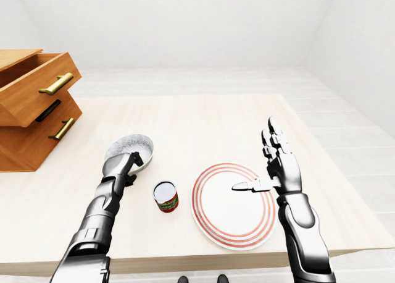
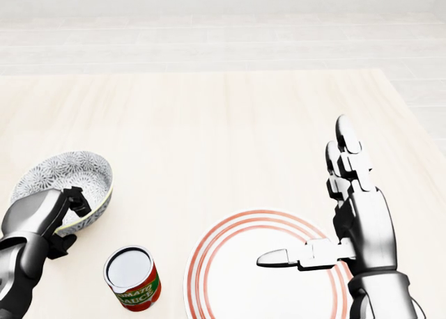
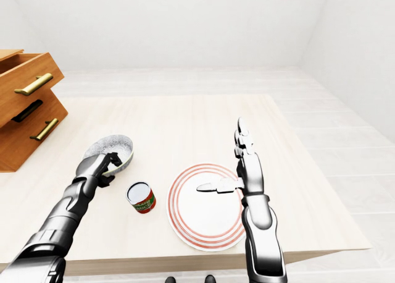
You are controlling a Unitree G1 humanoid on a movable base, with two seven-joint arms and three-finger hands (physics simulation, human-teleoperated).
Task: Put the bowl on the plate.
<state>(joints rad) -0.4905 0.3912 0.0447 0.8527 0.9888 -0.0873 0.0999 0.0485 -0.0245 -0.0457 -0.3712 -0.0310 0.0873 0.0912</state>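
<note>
A grey patterned bowl [image 2: 63,174] sits tilted at the left of the head view, on the light wooden table [image 2: 230,124]. My left hand [image 2: 68,206] is shut on the bowl's near rim, with fingers hooked over the edge. A white plate with red rings [image 2: 230,281] lies at the bottom centre. My right hand [image 2: 311,197] hovers over the plate's right part, open, fingers pointing up and thumb stretched left.
A tomato sauce can [image 2: 132,277] stands upright between the bowl and the plate. A wooden drawer unit [image 1: 34,107] with its top drawer pulled out stands at the table's left edge. The table's right edge [image 1: 345,172] runs just beyond my right hand.
</note>
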